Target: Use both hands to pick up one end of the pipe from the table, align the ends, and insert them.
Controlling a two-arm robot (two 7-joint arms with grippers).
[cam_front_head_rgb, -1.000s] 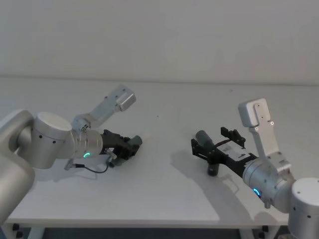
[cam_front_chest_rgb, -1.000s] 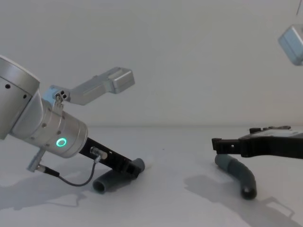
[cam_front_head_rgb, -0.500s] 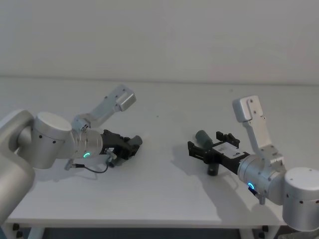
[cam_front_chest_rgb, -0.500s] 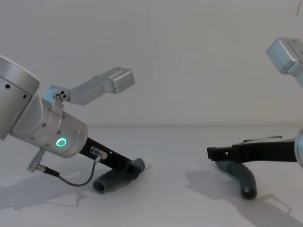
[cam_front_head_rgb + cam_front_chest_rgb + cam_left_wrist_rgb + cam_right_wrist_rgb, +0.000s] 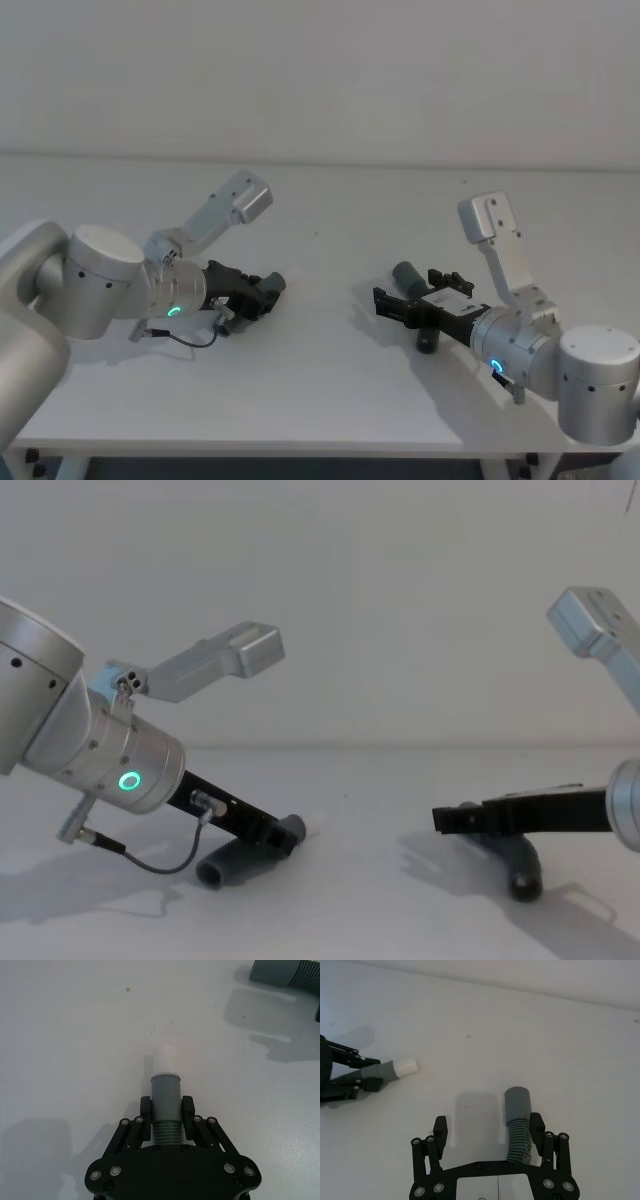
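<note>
While the white table [image 5: 330,200] spreads wide under everything, my left arm [image 5: 90,750], green ring [image 5: 129,781] glowing, slopes down to it on my left side. My left claw [image 5: 166,1106] is clamped on the left piece [image 5: 165,1127], fingers pinching it where the ribs meet the left cuff [image 5: 165,1092]. That piece sits low at the table: cuff poking forward out of the claw, white tip [image 5: 166,1059] at the very front, aimed toward my right side, and the bent part down by the table under the claw in the chest view. Over on my right, the right claw [image 5: 488,1124] hangs low with its fingers spread wide apart, gripping nothing. The right piece [image 5: 518,1132] lies on the table between those fingers, just beside one of them with a broad gap to the other, and the right cuff [image 5: 518,1102] points away from my wrist. The two pieces are well apart.
</note>
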